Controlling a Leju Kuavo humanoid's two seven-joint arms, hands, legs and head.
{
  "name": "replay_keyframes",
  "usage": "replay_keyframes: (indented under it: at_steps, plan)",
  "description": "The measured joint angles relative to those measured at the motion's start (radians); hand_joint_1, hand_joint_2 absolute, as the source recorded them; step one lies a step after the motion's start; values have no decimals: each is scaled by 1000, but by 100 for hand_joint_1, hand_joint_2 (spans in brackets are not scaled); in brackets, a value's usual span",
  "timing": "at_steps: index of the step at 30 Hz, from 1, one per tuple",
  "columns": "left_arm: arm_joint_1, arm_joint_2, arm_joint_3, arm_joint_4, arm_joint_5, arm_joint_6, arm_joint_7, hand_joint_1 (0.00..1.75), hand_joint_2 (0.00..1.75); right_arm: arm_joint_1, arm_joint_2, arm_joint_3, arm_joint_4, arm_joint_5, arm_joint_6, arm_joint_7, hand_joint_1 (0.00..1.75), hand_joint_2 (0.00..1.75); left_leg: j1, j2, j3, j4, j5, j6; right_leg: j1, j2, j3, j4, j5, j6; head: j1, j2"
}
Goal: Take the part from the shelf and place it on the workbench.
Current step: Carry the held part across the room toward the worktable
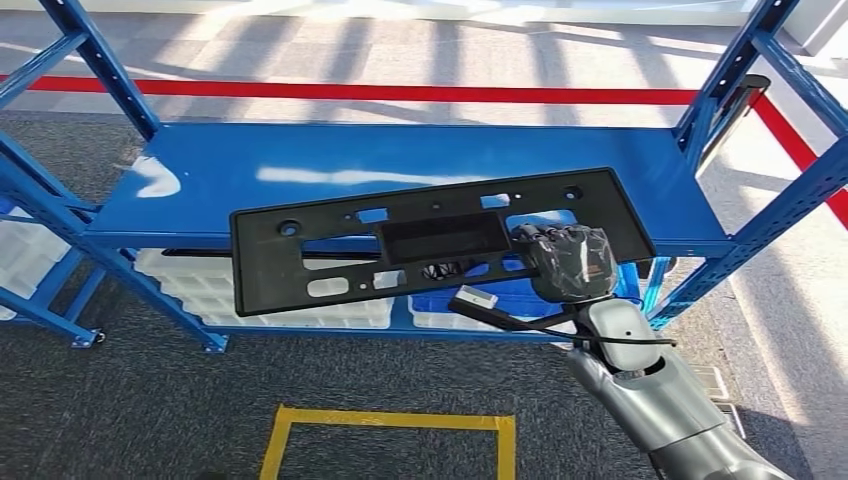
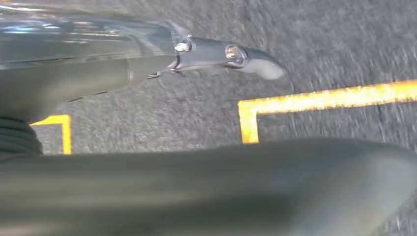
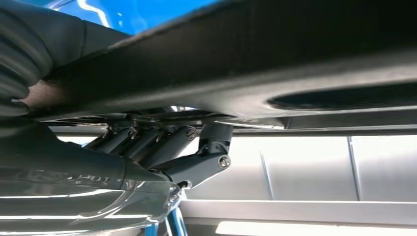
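The part (image 1: pixel 330 218) is a long flat black plastic panel with several cut-outs and a recessed middle. It hangs tilted over the front edge of the blue shelf (image 1: pixel 300 170). My right hand (image 1: pixel 568 262) grips it near its right end, the arm rising from below. In the right wrist view the panel's (image 3: pixel 246 64) dark underside crosses above the fingers (image 3: pixel 196 147), which curl up against it. My left hand (image 2: pixel 98 69) hangs over grey carpet with its fingers apart and nothing in it.
White bins (image 1: pixel 200 285) and a blue bin (image 1: pixel 500 295) sit on the lower shelf level. Blue uprights (image 1: pixel 100 70) frame the shelf on both sides. A yellow tape square (image 1: pixel 390 420) marks the carpet near me, and a red line (image 1: pixel 400 93) runs behind the shelf.
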Motion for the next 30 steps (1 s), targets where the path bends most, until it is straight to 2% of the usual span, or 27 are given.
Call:
replay_keyframes:
  at_steps: [1, 2, 3, 4, 5, 7, 8, 9, 10, 11, 12, 14, 15, 16, 17, 18, 19, 20, 21, 22, 23, 24, 25, 26, 27, 28, 30]
  plan:
    - [1, -1, 0, 0, 0, -1, 0, 0, 175, 0, 0, 0, 2, -2, 2, 0, 175, 175, 1, 2, -17, 5, 9, -1, -1, 0, -4, 53, -17, 4, 0, 0]
    - [1, -2, 0, 0, 0, -1, 0, 0, 175, 1, 0, 0, 4, -4, 5, 0, 175, 175, 2, 3, -34, 11, 18, -4, -2, 0, 2, 84, -10, 8, 0, 0]
    - [1, -3, 0, 0, 0, -1, 0, 0, 175, 1, 0, -1, 6, -5, 6, 0, 175, 175, 4, 5, -52, 19, 26, -7, -3, 0, 22, 83, 16, 13, 0, 0]
    - [1, -4, 0, 0, 0, -1, 0, 0, 175, 1, 0, -1, 7, -6, 6, -1, 175, 175, 7, 6, -70, 29, 32, -11, -6, -1, 56, 49, 47, 19, 0, 0]
    - [0, -4, 0, 0, 0, -1, 0, 0, 175, 0, 0, -1, 7, -7, 6, -1, 175, 175, 9, 7, -87, 41, 36, -15, -9, -1, 102, -8, 65, 23, 0, 0]
    - [0, -4, 0, 0, 0, -1, 0, 0, 175, -2, 0, -2, 7, -7, 7, -2, 175, 175, 8, 6, -114, 67, 44, -24, -12, 1, 183, -129, 58, 23, 0, 0]
    - [-1, -4, 0, 0, 0, -1, 0, 0, 175, -3, 0, -2, 7, -6, 7, -2, 175, 175, 6, 6, -124, 76, 50, -29, -11, 3, 202, -164, 45, 20, -1, 0]
    - [0, -4, 0, 0, 0, -1, 0, 0, 175, -4, 0, -2, 7, -4, 7, -2, 175, 175, 5, 5, -133, 81, 57, -34, -9, 4, 204, -179, 38, 15, -1, 0]
    - [0, -4, 0, 0, 0, -1, 0, 0, 175, -5, 0, -1, 7, -1, 8, -2, 175, 175, 6, 4, -141, 83, 64, -40, -11, 4, 196, -181, 39, 8, -1, 0]
    - [2, -4, 0, 0, 0, -1, 0, 0, 175, -5, 0, -1, 8, 3, 8, -2, 175, 175, 7, 3, -150, 88, 56, -46, -13, 3, 186, -182, 44, -1, -1, 0]
    - [3, -4, 0, 0, 0, -1, 0, 0, 175, -6, 0, 0, 8, 6, 8, -2, 175, 175, 8, 1, -158, 102, 29, -53, -16, 1, 174, -183, 52, -12, -2, 0]
    - [4, -4, 0, 0, 0, -1, 0, 0, 175, -6, 1, 1, 10, 8, 9, -2, 175, 175, 14, -1, -173, 180, -69, -66, -17, -2, 145, -183, 75, -28, -2, 0]
    - [4, -5, 0, 0, 0, -1, -1, 0, 175, -6, 1, 2, 10, 10, 9, -2, 175, 175, 17, -1, -178, 238, -114, -70, -17, -3, 131, -182, 87, -31, -2, 0]
    - [3, -5, 0, 0, -1, -2, -1, 0, 175, -6, 1, 2, 10, 13, 9, -2, 175, 175, 19, -1, -180, 293, -139, -73, -16, -5, 116, -181, 98, -31, -2, 0]
    - [3, -5, 0, 0, -1, -2, -1, 0, 175, -5, 1, 3, 10, 17, 9, -1, 175, 175, 21, -1, -174, 328, -140, -74, -16, -7, 100, -179, 110, -30, -2, 0]
    - [2, -5, 0, 0, -1, -2, -1, 0, 175, -5, 1, 4, 10, 23, 9, 0, 175, 175, 21, -1, -155, 333, -119, -73, -15, -8, 85, -177, 120, -29, -2, 0]
    - [2, -5, 0, 0, -1, -2, -1, 0, 175, -5, 1, 5, 10, 28, 9, 1, 175, 175, 21, -1, -121, 305, -91, -70, -14, -9, 71, -176, 130, -27, -2, 0]
    - [1, -5, 0, 0, -2, -4, -1, 0, 175, -5, 1, 6, 10, 34, 9, 3, 175, 175, 21, -3, -72, 248, -70, -64, -14, -9, 59, -174, 140, -24, -2, 0]
    - [0, -5, 0, 0, -1, -6, -1, 0, 175, -6, 1, 7, 10, 38, 9, 5, 175, 175, 18, -4, -15, 173, -61, -56, -13, -10, 50, -173, 149, -21, -2, 0]
    - [-2, -5, 0, 0, -1, -10, -2, 0, 175, -6, 1, 8, 10, 43, 9, 8, 175, 175, 15, -6, 34, 102, -65, -49, -11, -11, 43, -174, 157, -17, -2, 0]
    - [-3, -4, 0, 0, -1, -14, -3, 0, 175, -7, 1, 9, 9, 48, 10, 12, 175, 175, 11, -7, 66, 52, -75, -43, -11, -13, 39, -175, 166, -12, -2, 0]
    - [-4, -4, 0, 0, -1, -17, -5, 0, 175, -8, 1, 9, 10, 53, 11, 16, 175, 175, 8, -7, 79, 23, -82, -39, -11, -16, 36, -177, 175, -6, -2, 0]
    - [-3, -4, 0, 0, -2, -20, -5, 0, 175, -8, 1, 10, 10, 57, 11, 18, 175, 175, 8, -7, 78, 11, -83, -36, -12, -19, 32, -180, 185, 1, -1, 0]
    - [-2, -5, 0, 0, -2, -20, -6, 0, 175, -8, 0, 10, 10, 60, 13, 20, 175, 175, 9, -8, 74, 5, -76, -32, -12, -20, 27, -180, 186, 7, -1, 0]
    - [-1, -6, 0, 0, -2, -20, -5, 0, 175, -8, 0, 11, 10, 62, 14, 20, 175, 175, 11, -9, 67, 0, -68, -28, -12, -18, 19, -169, 173, 11, -1, 0]
    - [0, -6, 0, 0, -2, -19, -5, 0, 175, -9, -1, 12, 11, 62, 16, 20, 175, 175, 13, -11, 60, -4, -58, -23, -11, -14, 6, -139, 145, 13, 0, 0]
    - [2, -7, 0, 0, -3, -17, -5, 0, 175, -7, -2, 14, 11, 63, 19, 21, 175, 175, 11, -18, 39, 0, -43, -15, -10, -8, -30, -24, 63, 11, 0, 0]
